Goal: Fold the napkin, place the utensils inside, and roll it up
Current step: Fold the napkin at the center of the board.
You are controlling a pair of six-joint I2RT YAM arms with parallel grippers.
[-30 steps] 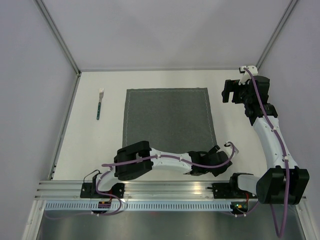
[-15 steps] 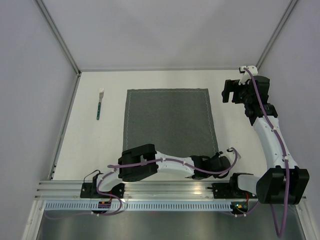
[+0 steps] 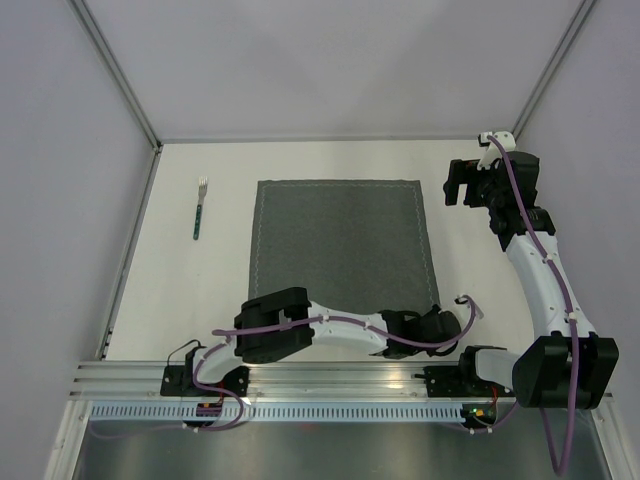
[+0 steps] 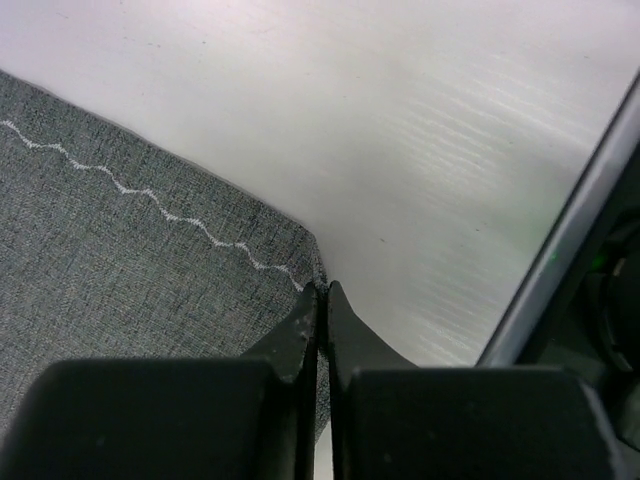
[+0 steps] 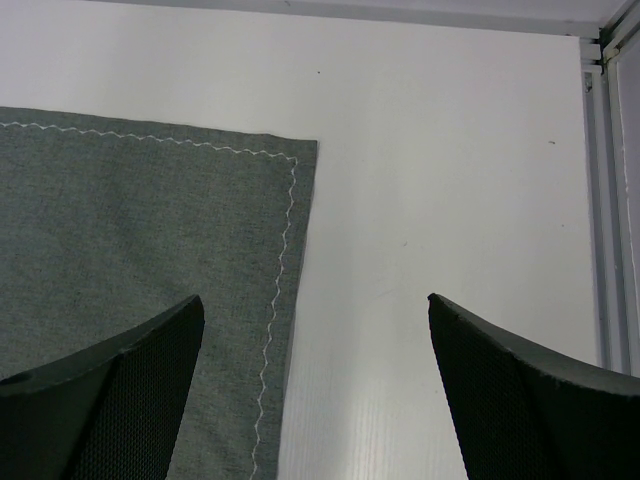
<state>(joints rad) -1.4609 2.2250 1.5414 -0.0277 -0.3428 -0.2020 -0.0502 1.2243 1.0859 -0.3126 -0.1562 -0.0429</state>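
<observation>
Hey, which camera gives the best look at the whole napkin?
Top external: the napkin lies flat, nearly all in view. Left wrist shows only the near corner pinched in the left gripper; right wrist shows only a far corner.

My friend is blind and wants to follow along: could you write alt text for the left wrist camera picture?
The left tool, black and seen from just behind, is pinched shut on the corner of a dark grey napkin edged with wavy pale stitching. The napkin lies flat on a white table.
</observation>
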